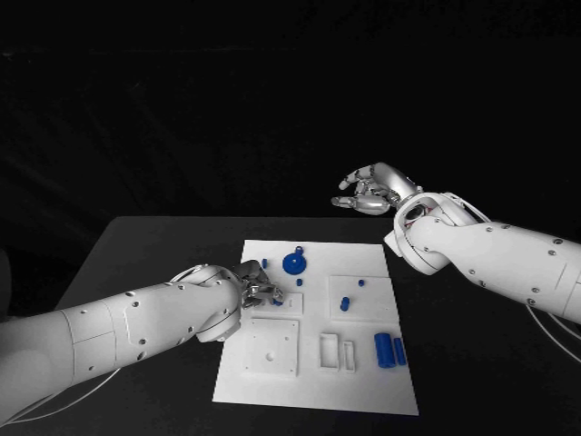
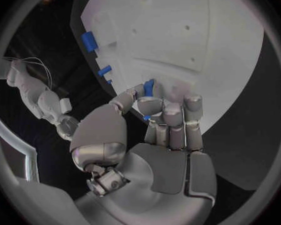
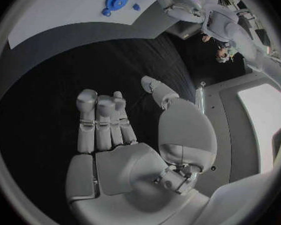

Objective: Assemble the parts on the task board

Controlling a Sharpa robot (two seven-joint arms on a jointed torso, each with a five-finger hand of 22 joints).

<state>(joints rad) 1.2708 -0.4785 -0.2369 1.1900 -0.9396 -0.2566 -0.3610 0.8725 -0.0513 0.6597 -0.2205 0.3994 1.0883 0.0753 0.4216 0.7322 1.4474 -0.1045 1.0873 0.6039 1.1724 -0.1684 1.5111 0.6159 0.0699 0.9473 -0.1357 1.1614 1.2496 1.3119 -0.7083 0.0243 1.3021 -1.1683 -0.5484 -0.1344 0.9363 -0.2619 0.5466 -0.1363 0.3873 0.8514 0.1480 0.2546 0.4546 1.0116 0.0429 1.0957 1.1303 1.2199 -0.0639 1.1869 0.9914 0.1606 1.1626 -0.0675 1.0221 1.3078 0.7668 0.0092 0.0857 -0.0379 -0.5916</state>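
1. The black worktop (image 1: 147, 245) carries your white task board (image 1: 369, 381), which lies in the middle, its long side running away from the robot.
2. Your left arm comes in low over the near left of the worktop, and its left hand (image 1: 254, 286) sits over the board's left edge, about halfway up it.
3. Your right arm is raised, and the right hand (image 1: 369, 193) hangs above the dark worktop beyond the board's far right corner — well apart from every part. Its fingers (image 3: 97, 117) are loosely spread and hold nothing.
4. On the board, a round blue disc (image 1: 295, 264) lies near the far end, just beside the left hand.
5. Two blue cylinders (image 1: 390, 350) lie side by side near the board's right edge, toward the near end.
6. A short blue peg (image 1: 344, 303) stands right of the board's middle, with a smaller blue piece (image 1: 360, 283) just beyond it.
7. Smallest of all — a little blue part (image 2: 148, 88) is pinched between the left hand's thumb and fingertips (image 2: 150, 105), right above the board's surface.
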